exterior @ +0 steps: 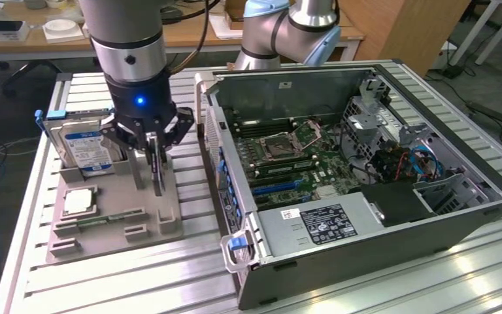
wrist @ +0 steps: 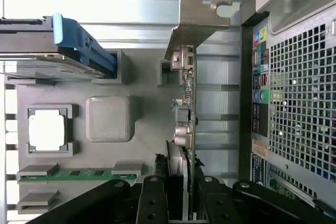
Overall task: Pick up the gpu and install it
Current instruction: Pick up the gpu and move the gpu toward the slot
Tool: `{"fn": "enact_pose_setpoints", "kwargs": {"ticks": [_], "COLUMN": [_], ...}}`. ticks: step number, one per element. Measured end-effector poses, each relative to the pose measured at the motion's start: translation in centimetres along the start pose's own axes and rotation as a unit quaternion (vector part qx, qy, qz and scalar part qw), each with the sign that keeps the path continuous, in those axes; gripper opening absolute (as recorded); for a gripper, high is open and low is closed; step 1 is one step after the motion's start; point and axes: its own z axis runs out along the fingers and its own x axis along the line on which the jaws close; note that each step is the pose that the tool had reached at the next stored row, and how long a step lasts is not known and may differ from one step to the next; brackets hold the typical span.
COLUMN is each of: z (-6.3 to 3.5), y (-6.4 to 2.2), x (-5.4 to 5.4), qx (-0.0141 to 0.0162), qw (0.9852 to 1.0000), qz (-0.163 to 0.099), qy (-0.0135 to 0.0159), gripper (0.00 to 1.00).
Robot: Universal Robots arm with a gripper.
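The gpu (exterior: 157, 175) hangs on edge above the grey holder tray (exterior: 138, 212), a thin dark card seen edge-on. In the wrist view the gpu (wrist: 188, 103) runs away from the camera, its silver bracket (wrist: 197, 19) at the far end and its fan side bulging near the fingers. My gripper (exterior: 153, 145) comes straight down over the card's upper edge. One black finger (wrist: 152, 198) sits on each side of the board, and the gripper (wrist: 181, 184) is shut on it. The card's lower edge is clear of the tray's slot.
An open computer case (exterior: 460, 209) lies to the exterior view's right of the tray, motherboard (exterior: 295, 163) exposed; its perforated rear (wrist: 299, 103) is close beside the card. The tray holds a hard drive (exterior: 85, 147) with blue tab (wrist: 79, 40), a processor (exterior: 78, 201) and a green memory stick (exterior: 112, 216).
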Motion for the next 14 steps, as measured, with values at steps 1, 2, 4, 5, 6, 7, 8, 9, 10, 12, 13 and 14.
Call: {"fn": "enact_pose_setpoints", "kwargs": {"ticks": [1, 2, 4, 5, 6, 7, 8, 9, 10, 12, 13, 14], "z": [-0.15, -0.29, -0.57, -0.7, -0.81, -0.94, -1.06, -1.19, -1.3, -1.54, -1.65, -1.76], "y": [0.01, 0.01, 0.03, 0.04, 0.04, 0.05, 0.06, 0.06, 0.07, 0.08, 0.09, 0.09], "x": [0.0, 0.0, 0.0, 0.0, 0.0, 0.0, 0.0, 0.0, 0.0, 0.0, 0.0, 0.0], "qx": [-0.0001, -0.0003, -0.0006, -0.0008, -0.001, -0.0012, -0.0013, -0.0014, -0.0015, -0.0017, -0.0018, -0.0018], "qw": [1.0, 1.0, 1.0, 1.0, 1.0, 1.0, 1.0, 1.0, 1.0, 1.0, 1.0, 1.0], "qz": [0.0, 0.0, 0.0, 0.0, 0.0, 0.0, 0.0, 0.0, 0.0, 0.0, 0.0, 0.0], "qy": [0.0001, 0.0, 0.0001, 0.0001, 0.0001, 0.0001, 0.0001, 0.0001, 0.0, 0.0001, 0.0001, 0.0], "gripper": [0.27, 0.27, 0.27, 0.27, 0.27, 0.27, 0.27, 0.27, 0.27, 0.27, 0.27, 0.27]}}
